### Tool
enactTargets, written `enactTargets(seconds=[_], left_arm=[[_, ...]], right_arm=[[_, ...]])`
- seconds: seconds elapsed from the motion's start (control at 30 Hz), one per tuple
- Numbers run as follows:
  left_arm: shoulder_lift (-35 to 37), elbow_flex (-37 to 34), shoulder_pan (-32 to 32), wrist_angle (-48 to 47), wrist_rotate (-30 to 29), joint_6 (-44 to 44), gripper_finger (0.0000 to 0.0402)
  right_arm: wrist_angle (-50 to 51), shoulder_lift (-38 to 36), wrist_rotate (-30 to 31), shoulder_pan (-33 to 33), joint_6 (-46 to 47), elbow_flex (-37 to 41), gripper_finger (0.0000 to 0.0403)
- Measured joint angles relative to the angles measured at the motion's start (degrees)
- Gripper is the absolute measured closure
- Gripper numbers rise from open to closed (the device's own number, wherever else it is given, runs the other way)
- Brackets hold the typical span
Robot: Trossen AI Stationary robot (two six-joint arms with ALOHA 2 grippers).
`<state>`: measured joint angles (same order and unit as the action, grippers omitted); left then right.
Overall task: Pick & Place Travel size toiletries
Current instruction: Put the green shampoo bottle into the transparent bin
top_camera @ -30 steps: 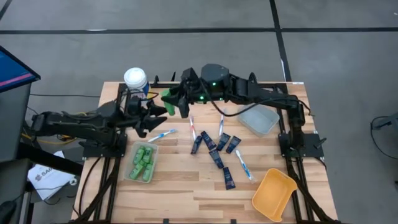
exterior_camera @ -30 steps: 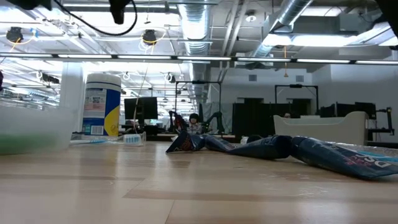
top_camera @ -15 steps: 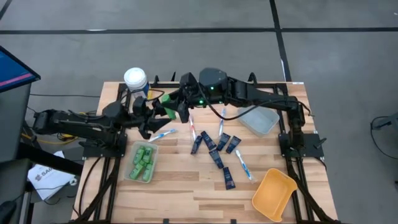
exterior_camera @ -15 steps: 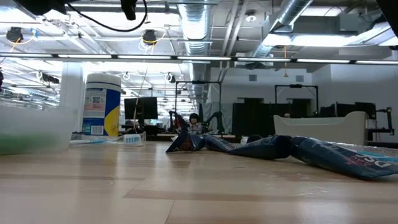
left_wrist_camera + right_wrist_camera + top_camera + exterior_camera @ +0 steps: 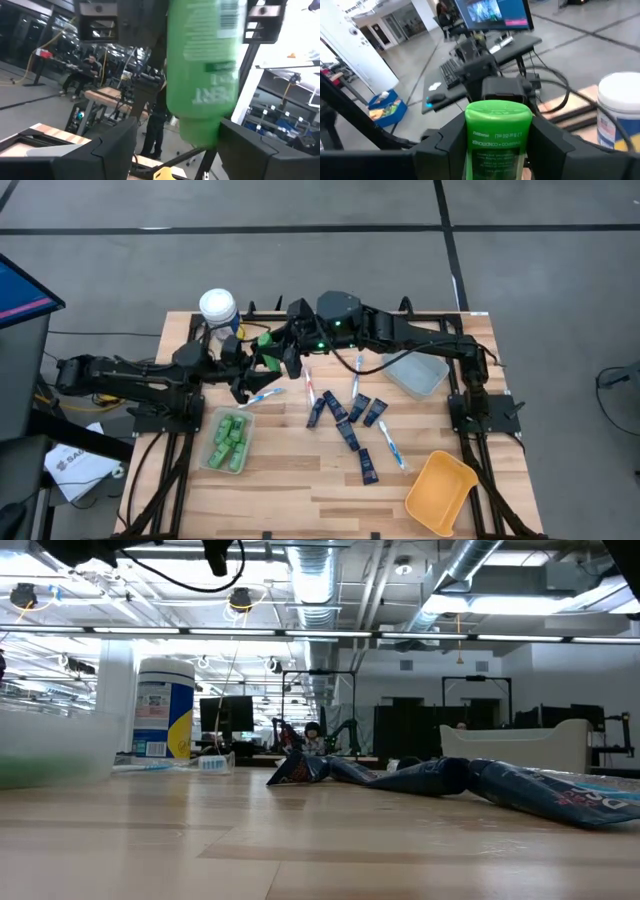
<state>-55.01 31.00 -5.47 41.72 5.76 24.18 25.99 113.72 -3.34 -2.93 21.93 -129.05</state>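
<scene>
Our right gripper (image 5: 496, 150) clamps a small bright green plastic bottle (image 5: 497, 135); our left gripper (image 5: 175, 150) gapes beneath it. Early release risks dropping it.

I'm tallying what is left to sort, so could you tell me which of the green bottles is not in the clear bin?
The green bottle held in the right gripper, above the table's far left, facing the left gripper. The other green bottles lie in the clear bin.

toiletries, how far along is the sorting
Done: several green bottles lie in the clear bin. In hand: the right tool grips a green bottle facing the open left tool, likely a handover. Left: navy tubes and toothbrushes on the table.
</scene>
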Motion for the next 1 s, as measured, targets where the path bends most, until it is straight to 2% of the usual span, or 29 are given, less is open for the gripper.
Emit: enactTargets(seconds=[0.33,0.47,0.73,1.0], left_arm=[[-1.61,1.08,-0.31,0.02,2.35,0.00,0.0160],[-1.64,1.08,-0.31,-0.55,4.14,0.02,0.0200],[-1.64,1.08,-0.29,-0.84,4.84,0.14,0.0318],[-1.64,1.08,-0.31,-0.84,4.83,0.13,0.0320]], right_arm=[[0.27,1.19,-1.05,-0.08,0.57,0.06,0.0240],[0.19,1.19,-1.21,-0.25,0.57,0.06,0.0241],[0.07,1.19,-2.61,-0.62,0.54,0.06,0.0238],[0.12,1.17,-2.63,-0.60,0.54,0.06,0.0236]])
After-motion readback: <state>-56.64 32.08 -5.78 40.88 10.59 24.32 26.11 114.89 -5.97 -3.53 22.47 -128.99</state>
